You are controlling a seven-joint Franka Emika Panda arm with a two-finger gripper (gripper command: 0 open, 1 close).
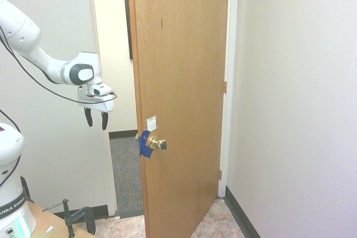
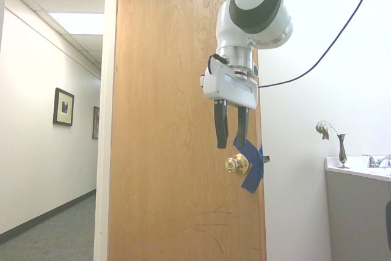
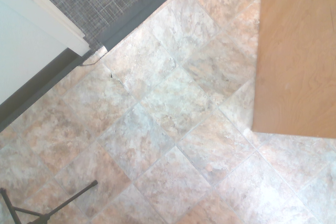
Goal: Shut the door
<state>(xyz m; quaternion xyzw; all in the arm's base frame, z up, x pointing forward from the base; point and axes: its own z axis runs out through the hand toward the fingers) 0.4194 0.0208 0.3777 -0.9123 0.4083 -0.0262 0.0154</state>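
And here is the door (image 1: 181,82), standing ajar, swung clear of its white frame (image 1: 230,82), the hallway showing past its free edge in the first exterior view! The hinges run down the edge beside the frame; over on the free edge sits the round brass knob (image 1: 155,143), blue tape (image 1: 146,144) right beside it and a small white label (image 1: 152,124) just above. Now to the pincer (image 1: 96,118): it hangs at the end of the white arm (image 2: 256,16), fingers pointing down, spread with a plain gap between them, and it has hold of nothing! In the first exterior view it's out on the free-edge side of the door, a little higher than the knob. The second exterior view catches the door's other face, the fingers across it in the picture, above another brass knob (image 2: 237,164); whether they touch the wood, can't tell from here. Off by the wall, a thin vase (image 2: 343,151) with a drooping dried stem stands near the corner of the white counter (image 2: 357,169), the faucet (image 2: 376,162) beside it. And the wrist view looks down on mottled floor tiles (image 3: 173,103), the door's bottom corner cutting in over them!
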